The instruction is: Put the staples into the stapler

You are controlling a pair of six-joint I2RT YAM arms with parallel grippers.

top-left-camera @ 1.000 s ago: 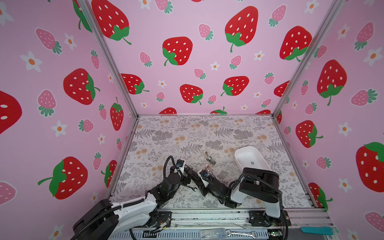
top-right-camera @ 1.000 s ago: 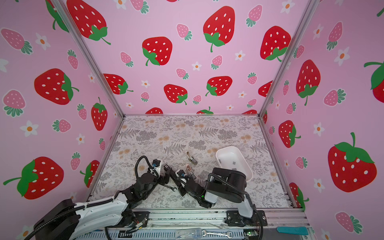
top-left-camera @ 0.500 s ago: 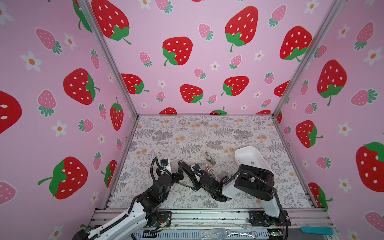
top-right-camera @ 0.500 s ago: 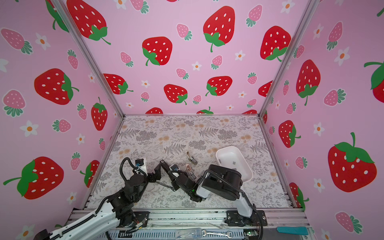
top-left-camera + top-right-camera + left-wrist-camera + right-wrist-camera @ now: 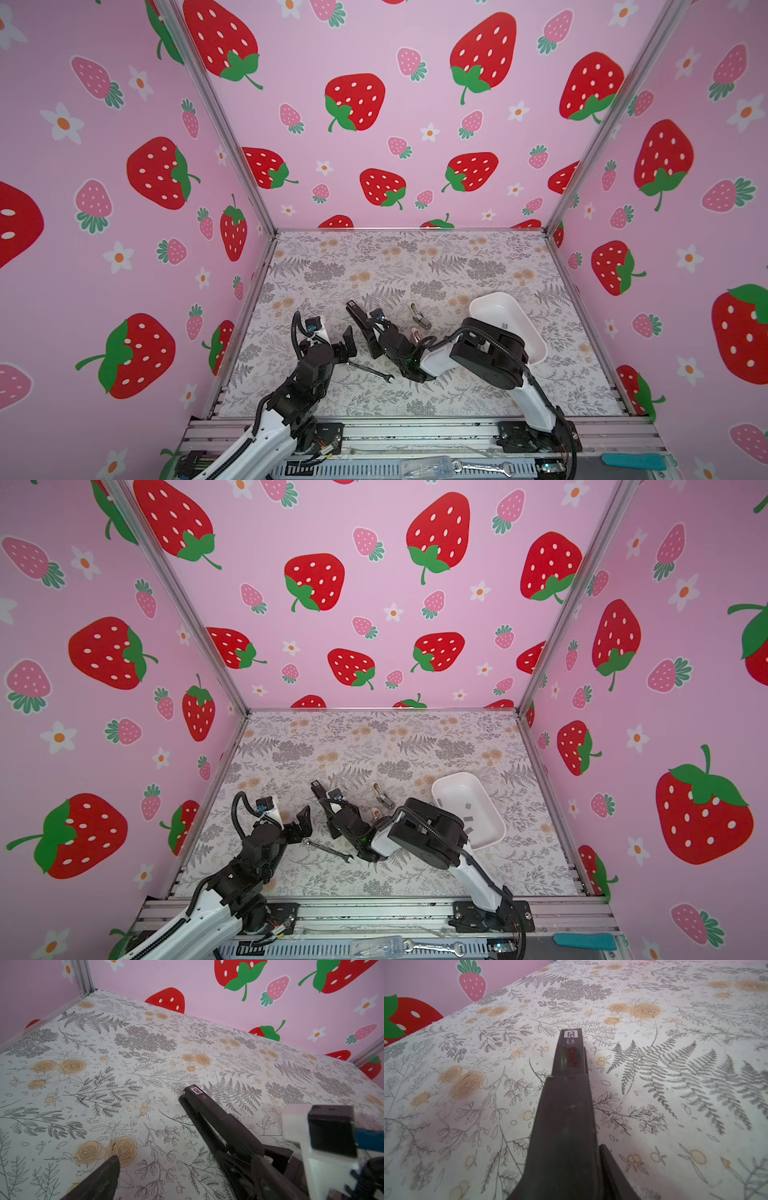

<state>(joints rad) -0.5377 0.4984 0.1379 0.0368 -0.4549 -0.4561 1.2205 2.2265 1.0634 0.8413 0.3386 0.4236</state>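
Slim matte-black stapler (white label at tip)

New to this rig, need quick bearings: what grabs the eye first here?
The strawberry-print walls dominate. Low centre in both top views, the right gripper grips the black stapler, with the open left gripper just beside it. The white tray on the right holds loose staples.

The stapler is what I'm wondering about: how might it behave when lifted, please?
The stapler looks rigid, so probably no flopping. The right gripper clamps its rear, so the long front may droop. Its top shows a glossy reflection, so it could slip.
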